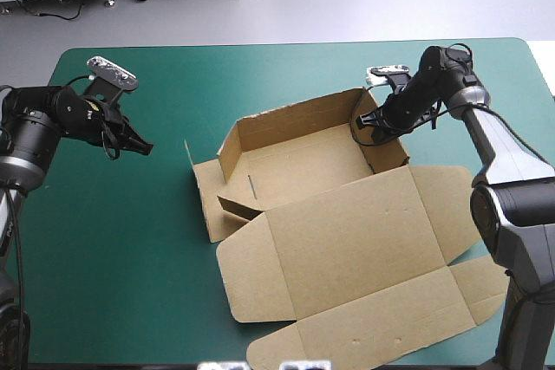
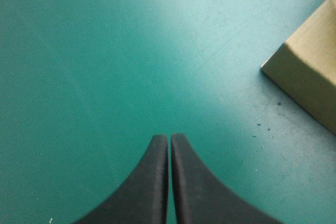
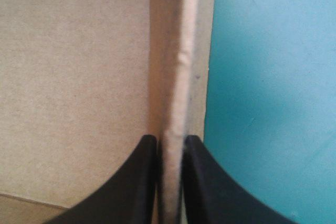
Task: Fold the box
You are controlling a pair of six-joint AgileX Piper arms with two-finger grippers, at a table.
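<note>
High view: nearest the camera, the box [image 1: 347, 240] has its lid flat on the teal-green bench [image 1: 130, 240], the front flap reaching the near edge. Beyond the lid the tray sits mid-bench, its far and right walls raised. On the left a further panel lies flat on the cover. Inside the tray a small flap leans inward at the near-left corner, and a short slit shows in the floor. The left end effector [image 1: 143, 148] hangs well left of the box, pointing toward it. The right end effector [image 1: 371, 125] sits at the tray's right wall.

Left wrist view: the left end effector [image 2: 169, 137] has its 2 black fingers pressed together in a point, holding nothing, over bare bench [image 2: 105, 77]. A brown corner of the box [image 2: 310, 82] lies ahead and to one side, apart from the tips.

Right wrist view: the right end effector [image 3: 170, 139] pinches the top edge of the box wall [image 3: 178, 51] - board between both fingers. The tray floor lies on one side, the bench [image 3: 273, 77] on the other.
</note>
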